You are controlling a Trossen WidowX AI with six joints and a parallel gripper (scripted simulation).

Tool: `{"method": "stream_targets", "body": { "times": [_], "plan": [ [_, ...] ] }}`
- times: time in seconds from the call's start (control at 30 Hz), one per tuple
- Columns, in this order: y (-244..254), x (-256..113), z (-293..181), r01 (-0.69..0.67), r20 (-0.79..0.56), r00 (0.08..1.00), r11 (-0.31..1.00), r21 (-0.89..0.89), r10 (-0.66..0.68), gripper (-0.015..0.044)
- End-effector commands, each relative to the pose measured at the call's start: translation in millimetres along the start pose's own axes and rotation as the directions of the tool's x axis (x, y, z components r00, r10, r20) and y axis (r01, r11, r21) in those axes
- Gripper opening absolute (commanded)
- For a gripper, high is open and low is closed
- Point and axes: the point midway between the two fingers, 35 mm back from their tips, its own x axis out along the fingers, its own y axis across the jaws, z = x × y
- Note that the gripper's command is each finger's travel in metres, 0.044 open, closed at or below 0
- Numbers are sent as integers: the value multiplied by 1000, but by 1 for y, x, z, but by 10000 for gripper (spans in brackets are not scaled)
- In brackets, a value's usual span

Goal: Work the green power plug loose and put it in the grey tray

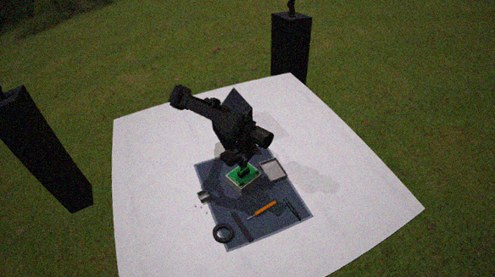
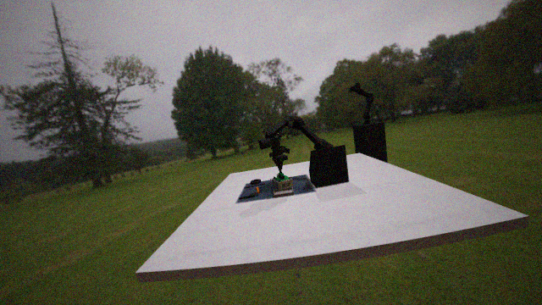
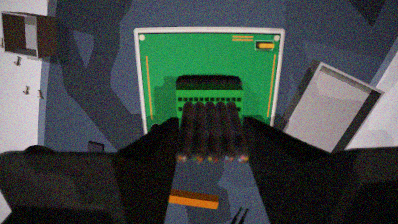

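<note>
The robot's six-joint arm [image 1: 230, 122] [image 2: 311, 136] is matte black all over, with slim straight links, chunky rounded joints, a stubby cylindrical part near the wrist, and dark fingers that taper towards their tips.

Orange tool [image 3: 194, 199] partly hidden behind the pincer [image 3: 212, 122].

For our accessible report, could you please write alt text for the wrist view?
Black robot fingers grip a green power plug with dark ribbed wires at a green rectangular circuit board; a shallow grey tray lies to the right.
</note>
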Motion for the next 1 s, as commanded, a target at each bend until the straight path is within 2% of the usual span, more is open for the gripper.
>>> {"method": "stream_targets", "body": {
  "times": [0.0,0.13,0.23,0.57,0.67,0.8,0.9,0.97],
  "plan": [
    [7,-14,-1,113,-30,993,993,-14,-113,0],
    [14,-15,-1,187,-28,982,982,-16,-188,0],
    [13,-16,-1,186,-28,982,982,-16,-186,0],
    [-7,-19,-1,-51,-32,998,999,-10,51,0],
    [-10,-20,-1,-82,-32,996,997,-9,81,0],
    [-6,-20,-1,-40,-31,999,999,-10,39,0],
    [2,-20,-1,56,-30,998,998,-13,-57,0],
    [2,-23,-1,57,-30,998,998,-13,-57,0]
  ]
}}
